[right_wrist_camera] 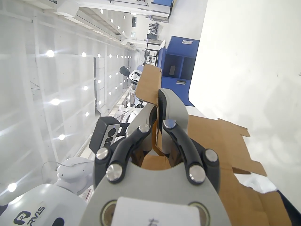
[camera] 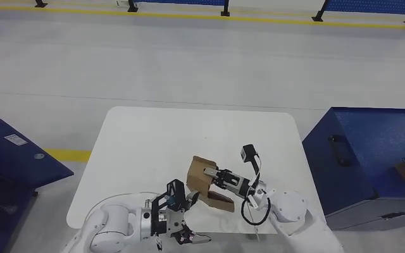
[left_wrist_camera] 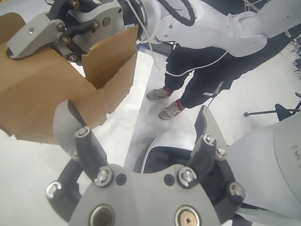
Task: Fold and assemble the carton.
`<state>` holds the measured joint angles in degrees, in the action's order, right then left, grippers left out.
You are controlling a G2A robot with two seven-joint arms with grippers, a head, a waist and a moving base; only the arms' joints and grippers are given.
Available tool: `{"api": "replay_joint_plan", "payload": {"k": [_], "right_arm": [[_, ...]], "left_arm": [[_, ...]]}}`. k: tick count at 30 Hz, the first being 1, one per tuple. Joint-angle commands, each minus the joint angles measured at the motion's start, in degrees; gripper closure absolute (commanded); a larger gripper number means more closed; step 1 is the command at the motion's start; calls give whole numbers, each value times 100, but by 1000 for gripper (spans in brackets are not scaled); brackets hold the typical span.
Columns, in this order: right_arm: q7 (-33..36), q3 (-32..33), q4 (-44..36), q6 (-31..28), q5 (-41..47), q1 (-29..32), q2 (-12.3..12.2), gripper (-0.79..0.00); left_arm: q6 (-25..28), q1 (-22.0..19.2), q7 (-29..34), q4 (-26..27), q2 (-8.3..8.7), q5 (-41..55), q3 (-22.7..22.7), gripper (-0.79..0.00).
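Observation:
A brown cardboard carton [camera: 201, 179] stands partly folded near the white table's [camera: 158, 139] front edge, its flaps loose. My right gripper [camera: 210, 174] comes in from the right and is shut on an upper flap; in the right wrist view the gripper [right_wrist_camera: 157, 103] pinches the carton's [right_wrist_camera: 211, 139] cardboard edge. My left gripper [camera: 195, 218] sits just in front of the carton, open. In the left wrist view the left gripper [left_wrist_camera: 137, 121] has one finger [left_wrist_camera: 70, 116] against the carton's [left_wrist_camera: 42, 88] lower wall and the other out past the table edge. The right gripper [left_wrist_camera: 14, 52] pinches the upper flap.
A blue bin [camera: 364, 158] stands beside the table on the right and another blue bin [camera: 22, 161] on the left. The table's far half is bare white surface. The front edge lies right under the left gripper.

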<state>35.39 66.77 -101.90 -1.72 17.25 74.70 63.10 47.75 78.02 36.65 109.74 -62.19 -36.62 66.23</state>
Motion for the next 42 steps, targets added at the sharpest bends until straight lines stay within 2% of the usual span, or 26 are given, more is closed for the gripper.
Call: {"api": "replay_joint_plan", "payload": {"k": [1, 8, 11, 15, 21, 23, 25, 26, 36, 38, 40, 42], "right_arm": [[-3, 1, -1, -4, -2, 1, 0, 0], [-24, 2, 10, 16, 19, 12, 1, 0], [-350, 67, 58, 111, 369, 11, 36, 0], [-556, 143, 448, 611, 1844, -115, 129, 0], [-430, 225, 1461, 1521, 3812, -536, 259, 0], [-389, 218, 1783, 1925, 4551, -652, 311, 0], [-197, 190, 2100, 2454, 5452, -775, 371, 0], [-186, 181, 2198, 2590, 5654, -828, 388, 0], [-186, 181, 2198, 2590, 5654, -828, 388, 0], [-200, 182, 2198, 2587, 5680, -814, 390, 0], [-345, 209, 2177, 2669, 6025, -762, 415, 0], [-506, 234, 2233, 2805, 6403, -763, 444, 0]], "left_arm": [[-27, -8, 4, -3, 11, 11, -8, -785], [-60, 16, 11, 15, 58, 15, -3, -785], [-63, 38, -24, 61, 82, 21, 49, -785], [-55, 166, -217, 66, 132, 109, 299, -785], [60, 445, -686, 91, 210, 150, 826, -785], [54, 570, -1049, 139, 223, 117, 1061, -785], [-187, 748, -1750, 150, 211, 176, 1374, -785], [-187, 748, -1750, 150, 211, 176, 1374, -785], [-187, 748, -1750, 150, 211, 176, 1374, -785], [-282, 760, -1796, 217, 209, -58, 1385, -785], [-195, 843, -2093, 232, 193, 30, 1334, -785], [-391, 853, -2609, 313, 172, -552, 1499, -785]]}}
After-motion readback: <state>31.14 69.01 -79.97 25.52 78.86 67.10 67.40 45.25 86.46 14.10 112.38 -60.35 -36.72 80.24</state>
